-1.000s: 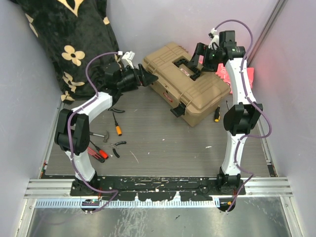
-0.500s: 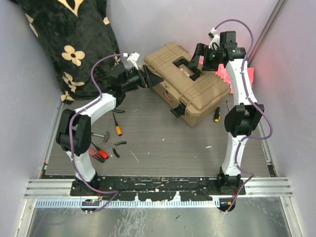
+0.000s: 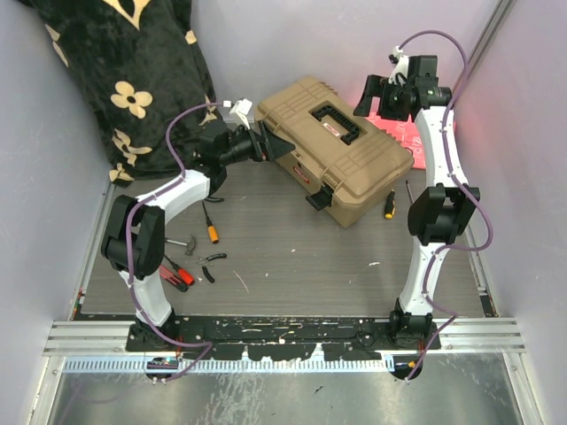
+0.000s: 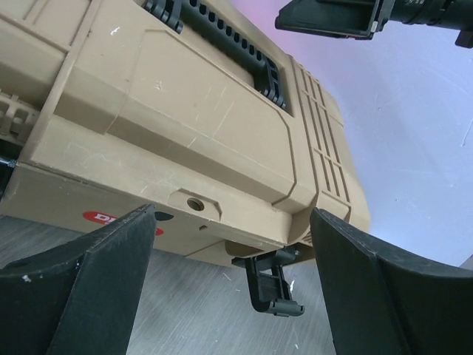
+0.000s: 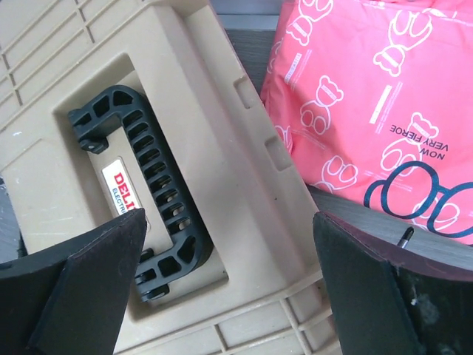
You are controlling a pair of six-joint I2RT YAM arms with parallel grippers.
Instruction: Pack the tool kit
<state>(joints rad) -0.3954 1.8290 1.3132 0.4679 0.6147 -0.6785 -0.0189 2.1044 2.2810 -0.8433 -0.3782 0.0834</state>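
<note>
1. Looked down on a grey wood-grain worktop (image 3: 292,257), closed in by pale lavender walls (image 3: 283,40).
2. Found a black floral blanket (image 3: 124,80) heaped in the far left corner and a pink patterned cloth (image 3: 403,124) lying in the far right corner.
3. Located the tan toolbox (image 3: 341,150) toward the far edge, right of centre, set at an angle to the worktop edges, with the ribbed lid down. Saw the black handle (image 3: 335,122) folded flat into its recess on top, and the pink cloth just beside the box's far side.
4. Noted a black latch (image 3: 321,197) on the side facing the near edge, hanging loose below the lid seam.
5. Placed the left end effector (image 3: 276,146) raised at the toolbox's left end, fingers spread wide and gripping nothing. Could not tell whether either finger touched the box.
6. Placed the right end effector (image 3: 368,97) raised above the toolbox's far edge and the pink cloth, fingers likewise spread apart and empty.
7. Counted loose tools near the left edge: an orange-handled screwdriver (image 3: 211,226), black-handled pliers (image 3: 211,263) and red-handled pliers (image 3: 177,276), all well apart from the toolbox.
8. Spotted a yellow-and-black screwdriver (image 3: 388,205) flat on the worktop just beside the toolbox's right corner, toward the right edge.
</note>
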